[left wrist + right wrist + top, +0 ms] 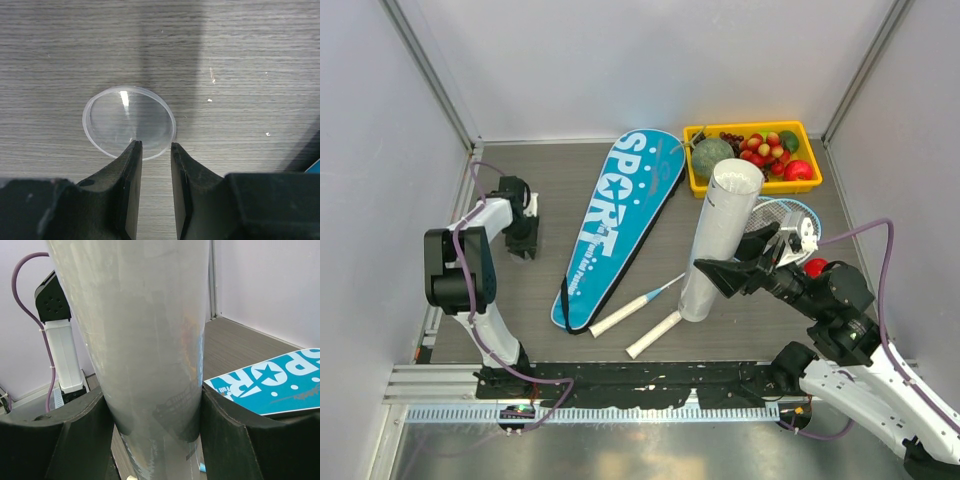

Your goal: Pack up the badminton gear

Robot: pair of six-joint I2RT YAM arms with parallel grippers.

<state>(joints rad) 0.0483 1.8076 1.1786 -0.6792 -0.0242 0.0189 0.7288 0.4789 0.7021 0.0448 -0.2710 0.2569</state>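
**Clear lid on the left, tube held on the right: capping is the step in hand**

At the far left of the desk (pixel 535 300), the left gripper (pixel 156 145) hovers low over a clear round lid (pixel 127 120) lying flat. Its fingers stand narrowly parted, side by side at the lid's near rim and clamping nothing.

To lift the lid well, I judge they should either spread to span it or turn so that one finger drops inside the rim and one outside. The plastic looks thin and slick, so a light, square pinch seems wise.

Right of that lies the blue SPORT bag (pixel 620 220), flat, with its narrow end toward the arms. Just beside it the white handles of two rackets (pixel 620 317) point near-left. Their heads lie behind the right arm.

The white tube (pixel 720 235) stands nearly upright with its open mouth up. The right gripper (pixel 712 270) has its fingers closed on the tube's lower part, one on each side. Whether shuttlecocks are inside cannot be told.

For a good capping, that grip should hold the tube steady, with its mouth level.

The yellow fruit tray (pixel 750 126) sits behind the tube and is no part of the job.
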